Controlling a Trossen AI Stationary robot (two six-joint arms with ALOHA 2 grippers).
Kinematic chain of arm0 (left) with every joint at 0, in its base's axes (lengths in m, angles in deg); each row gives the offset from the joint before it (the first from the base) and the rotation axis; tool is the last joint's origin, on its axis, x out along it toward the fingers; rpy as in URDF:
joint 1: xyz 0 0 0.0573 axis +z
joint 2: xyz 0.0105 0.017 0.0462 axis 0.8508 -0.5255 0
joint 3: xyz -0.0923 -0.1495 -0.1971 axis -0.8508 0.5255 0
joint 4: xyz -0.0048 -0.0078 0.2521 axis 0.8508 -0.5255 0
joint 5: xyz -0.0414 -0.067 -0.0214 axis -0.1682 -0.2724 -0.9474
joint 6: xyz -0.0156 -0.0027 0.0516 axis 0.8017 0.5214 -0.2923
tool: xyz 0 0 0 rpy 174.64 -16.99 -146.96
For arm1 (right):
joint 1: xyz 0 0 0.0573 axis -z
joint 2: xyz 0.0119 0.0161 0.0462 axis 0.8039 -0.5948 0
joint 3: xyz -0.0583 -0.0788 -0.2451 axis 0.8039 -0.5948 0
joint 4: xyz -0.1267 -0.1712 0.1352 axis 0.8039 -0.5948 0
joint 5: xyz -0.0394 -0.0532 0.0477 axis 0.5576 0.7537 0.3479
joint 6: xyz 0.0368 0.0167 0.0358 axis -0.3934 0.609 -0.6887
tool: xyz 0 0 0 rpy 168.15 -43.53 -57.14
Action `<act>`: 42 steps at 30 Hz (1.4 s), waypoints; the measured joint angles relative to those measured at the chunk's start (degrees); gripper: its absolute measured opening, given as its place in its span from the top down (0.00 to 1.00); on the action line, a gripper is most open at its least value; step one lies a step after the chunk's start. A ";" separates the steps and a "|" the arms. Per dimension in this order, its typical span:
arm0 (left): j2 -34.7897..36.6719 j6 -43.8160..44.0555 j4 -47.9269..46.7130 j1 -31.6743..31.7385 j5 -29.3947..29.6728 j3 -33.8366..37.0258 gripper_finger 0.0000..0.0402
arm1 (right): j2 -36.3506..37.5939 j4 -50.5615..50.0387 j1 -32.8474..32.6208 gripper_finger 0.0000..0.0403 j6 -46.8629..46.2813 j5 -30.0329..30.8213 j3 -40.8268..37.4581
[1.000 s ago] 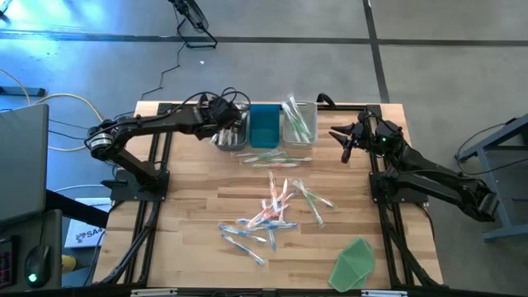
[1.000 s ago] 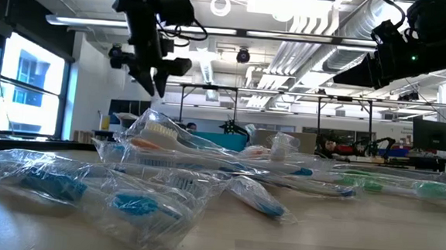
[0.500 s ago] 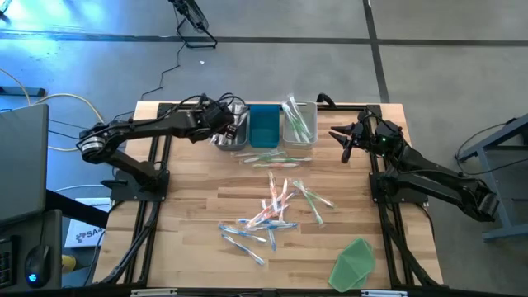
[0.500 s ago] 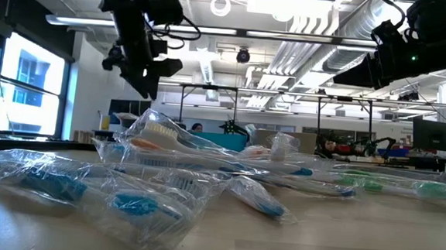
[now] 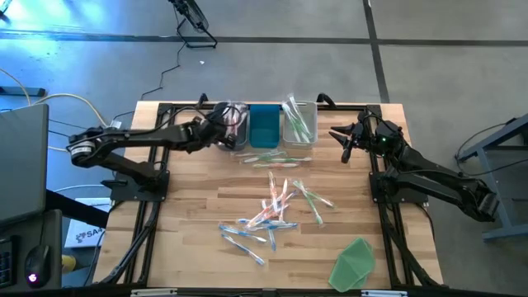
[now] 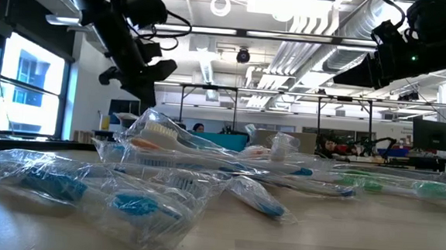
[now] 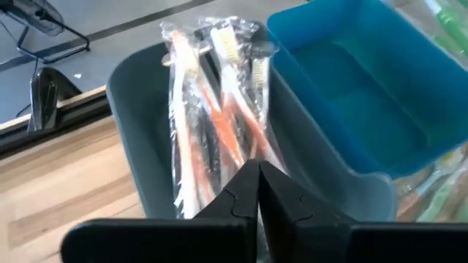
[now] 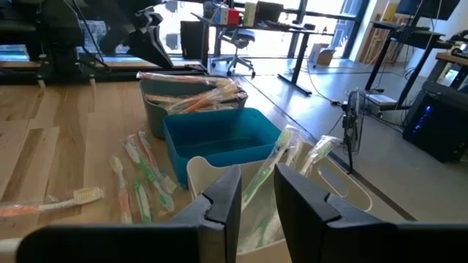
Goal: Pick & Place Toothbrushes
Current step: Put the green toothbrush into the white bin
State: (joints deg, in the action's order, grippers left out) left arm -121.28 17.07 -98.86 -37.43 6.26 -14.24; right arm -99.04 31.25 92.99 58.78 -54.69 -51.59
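Several wrapped toothbrushes (image 5: 276, 210) lie loose in the middle of the table, close up in the low view (image 6: 167, 149). A few green ones (image 5: 276, 157) lie in front of the bins. Wrapped orange toothbrushes (image 7: 219, 102) lean in the grey bin (image 7: 139, 124). My left gripper (image 7: 257, 172) hangs shut just above that bin's near left part (image 5: 224, 136), with nothing between its fingers. My right gripper (image 8: 256, 197) hovers open at the far right (image 5: 345, 140), facing the bins and holding nothing.
At the far edge stands a row of three bins: grey (image 5: 239, 115), blue (image 5: 264, 125) and clear (image 5: 299, 124), the clear one holding green toothbrushes. A green sheet (image 5: 355, 262) lies at the near right corner. Bare wood lies on the table's left side.
My left gripper has shifted slightly toward the table's near side, still over the grey bin, sunk a little and tipped its fingers less steeply down. Its fingers have shut with nothing in them. My right arm has kept still.
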 joint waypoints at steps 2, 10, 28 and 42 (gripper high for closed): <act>0.80 -0.21 1.22 -0.57 -0.07 0.81 0.99 | 0.02 0.00 0.00 0.81 0.00 0.00 0.00; 4.99 0.33 3.30 -1.38 -1.22 7.39 1.00 | 0.00 0.09 0.02 0.81 0.00 -0.04 0.00; 16.93 -18.28 29.42 -7.44 -10.68 17.72 1.00 | 0.01 0.24 0.00 0.81 0.00 -0.20 0.00; 23.36 -25.64 27.38 -7.41 -13.05 17.72 1.00 | 0.00 0.66 0.00 0.81 0.02 -0.20 0.00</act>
State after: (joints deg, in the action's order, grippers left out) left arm -97.92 -8.57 -71.48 -44.84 -6.79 3.48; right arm -99.04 31.90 92.99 58.80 -54.89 -51.59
